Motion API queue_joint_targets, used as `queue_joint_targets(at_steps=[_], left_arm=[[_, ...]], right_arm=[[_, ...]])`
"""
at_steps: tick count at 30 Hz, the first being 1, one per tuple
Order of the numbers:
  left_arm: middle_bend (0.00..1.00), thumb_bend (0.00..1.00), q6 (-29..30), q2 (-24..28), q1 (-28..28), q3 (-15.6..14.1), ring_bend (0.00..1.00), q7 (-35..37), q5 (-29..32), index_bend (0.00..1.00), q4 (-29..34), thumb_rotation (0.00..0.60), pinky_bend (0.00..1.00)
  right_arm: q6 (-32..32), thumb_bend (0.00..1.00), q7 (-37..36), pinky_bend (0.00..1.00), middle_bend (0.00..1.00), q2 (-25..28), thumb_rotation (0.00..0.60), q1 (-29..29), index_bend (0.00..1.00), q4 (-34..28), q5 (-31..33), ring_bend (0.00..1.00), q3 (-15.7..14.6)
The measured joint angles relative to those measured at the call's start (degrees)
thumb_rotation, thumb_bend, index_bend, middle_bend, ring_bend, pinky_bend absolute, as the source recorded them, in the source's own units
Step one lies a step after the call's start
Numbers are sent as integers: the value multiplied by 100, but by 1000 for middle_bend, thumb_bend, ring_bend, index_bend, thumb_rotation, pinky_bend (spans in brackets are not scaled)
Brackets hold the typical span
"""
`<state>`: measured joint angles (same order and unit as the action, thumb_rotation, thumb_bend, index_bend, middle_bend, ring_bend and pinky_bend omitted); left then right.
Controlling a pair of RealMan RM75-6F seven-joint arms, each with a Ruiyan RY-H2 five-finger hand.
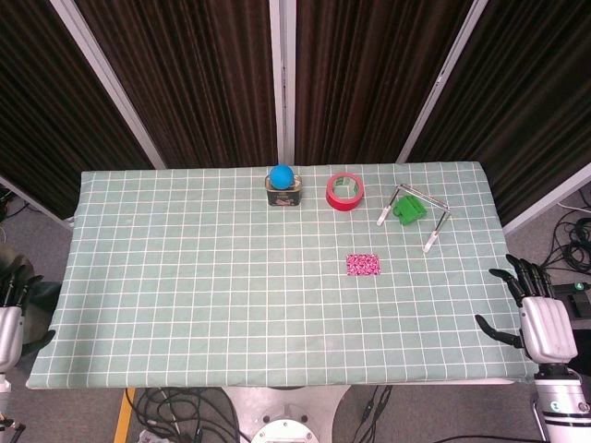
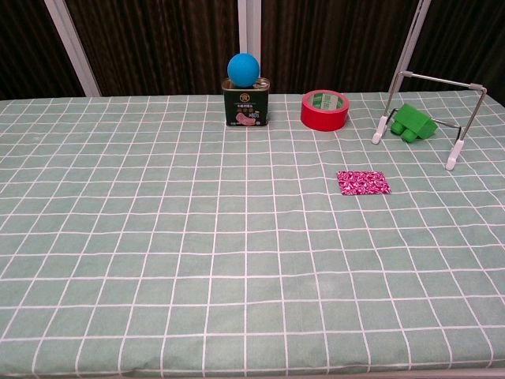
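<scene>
My left hand (image 1: 13,309) hangs off the table's left edge, fingers apart, holding nothing. At the right edge my right hand (image 1: 536,309) is spread out above the front right corner, empty too. Neither hand shows in the chest view. A blue ball (image 1: 282,175) (image 2: 244,68) sits on top of a dark green tin (image 1: 283,195) (image 2: 245,105) at the back middle. To its right lies a red tape roll (image 1: 344,191) (image 2: 324,109). A green toy block (image 1: 407,209) (image 2: 414,122) (image 1: 417,209) sits under a metal wire stand (image 2: 434,79). A pink patterned square (image 1: 363,265) (image 2: 363,182) lies flat, nearest the front edge.
A green checked cloth (image 1: 185,277) (image 2: 158,260) covers the whole table. Dark curtains with white posts stand behind it. Cables lie on the floor at the right and below the front edge.
</scene>
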<state>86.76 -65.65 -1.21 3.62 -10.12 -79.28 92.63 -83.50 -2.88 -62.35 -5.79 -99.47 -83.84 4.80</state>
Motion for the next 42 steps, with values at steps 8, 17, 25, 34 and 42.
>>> queue_joint_targets(at_steps=[8,17,25,34,42], left_arm=[[162,79,35,13,29,-19,108,21,-23,232,10,600,147],[162,80,44,33,49,-29,108,41,-30,232,35,600,147],[162,80,-28,27,16,-21,108,53,-4,232,28,600,147],[162,80,-79,23,16,-31,108,75,40,232,25,600,147],[162,79,-131,4,14,-31,108,181,78,232,-73,600,147]], right_arm=[[-33,130,-36,0,48,12,519,4,211,4,-96,0,-9],[15,129,-39,0,48,19,522,-15,211,20,-114,0,-12],[480,306,244,0,46,-84,506,-321,211,38,4,0,64],[1648,600,806,0,0,-595,200,-1068,251,198,568,0,258],[2847,617,1304,0,0,-1511,159,-1890,266,917,1552,0,410]])
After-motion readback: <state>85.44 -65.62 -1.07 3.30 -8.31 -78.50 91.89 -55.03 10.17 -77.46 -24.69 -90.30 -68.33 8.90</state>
